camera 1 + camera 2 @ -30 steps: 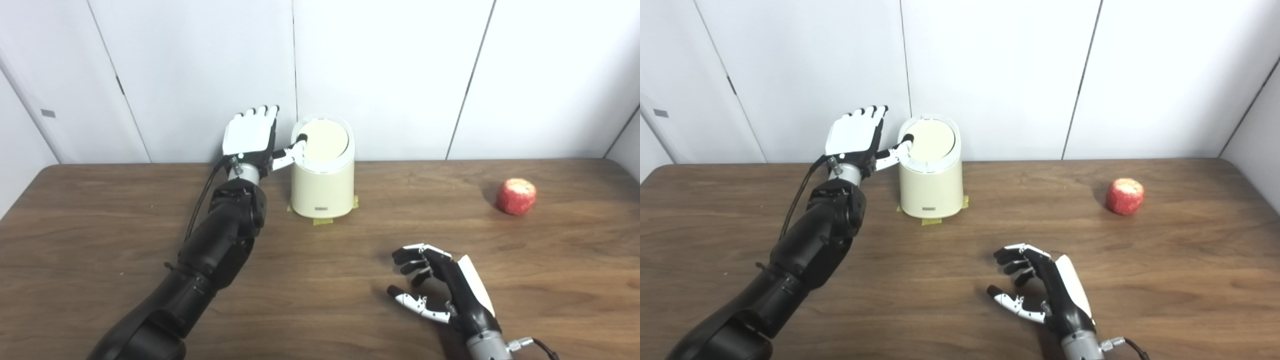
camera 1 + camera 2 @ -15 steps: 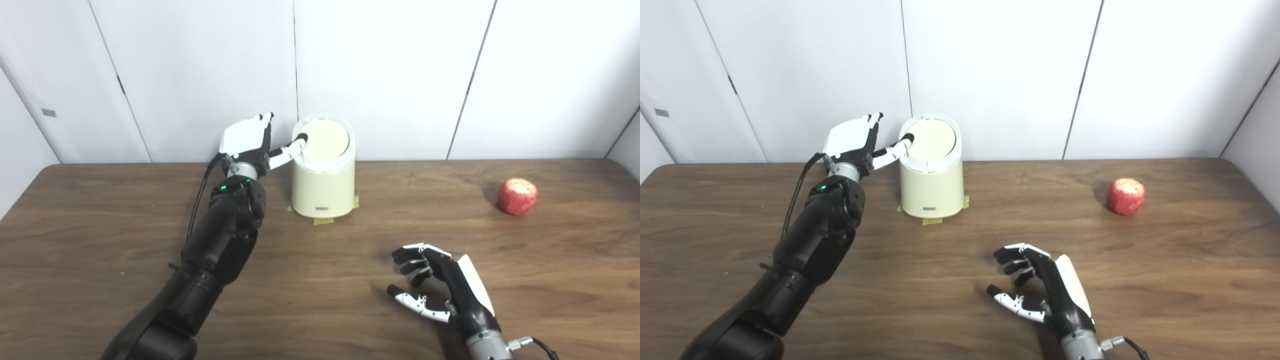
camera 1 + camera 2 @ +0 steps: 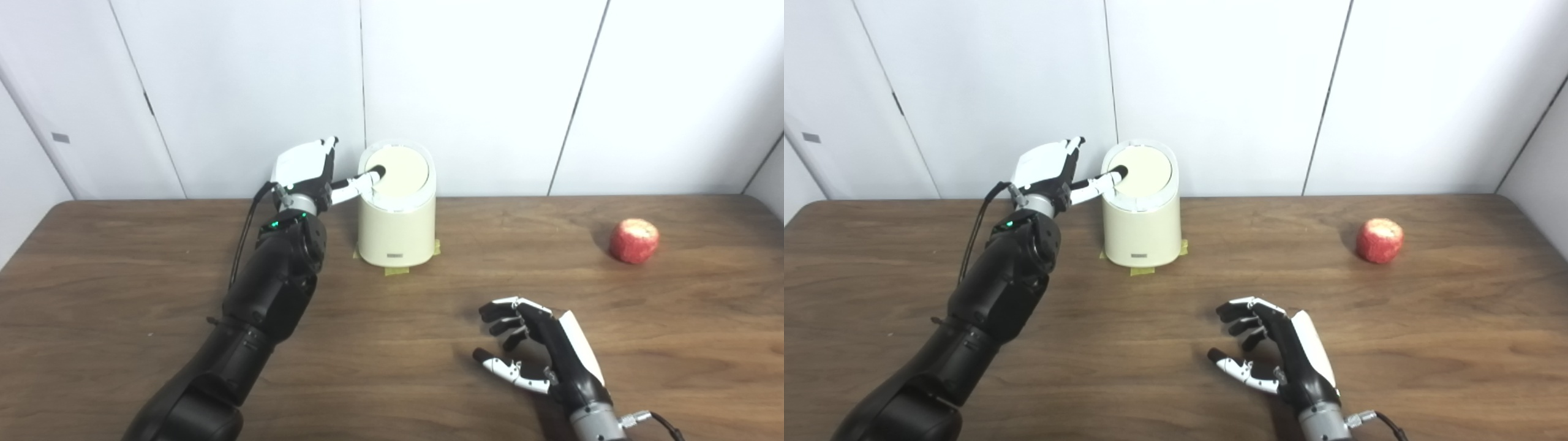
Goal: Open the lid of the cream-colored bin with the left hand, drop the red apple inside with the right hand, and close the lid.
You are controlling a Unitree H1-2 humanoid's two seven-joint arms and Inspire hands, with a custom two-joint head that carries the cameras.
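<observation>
The cream-colored bin [image 3: 395, 223] stands at the back of the table on yellow tape, its round lid [image 3: 398, 171] flat and closed. My left hand [image 3: 306, 174] is beside the bin's left side, open, with its thumb stretched out and its tip resting on the left part of the lid. The red apple [image 3: 634, 241] lies on the table at the far right. My right hand [image 3: 539, 349] hovers with curled fingers near the table's front edge, well short of the apple and holding nothing.
The wooden table [image 3: 122, 294] ends at a white panelled wall [image 3: 490, 92] right behind the bin. My left arm [image 3: 257, 312] crosses the left half of the table.
My left hand has tipped its fingers forward and down, and the thumb tip has slid a little further onto the lid. The right hand, bin and apple have not moved.
</observation>
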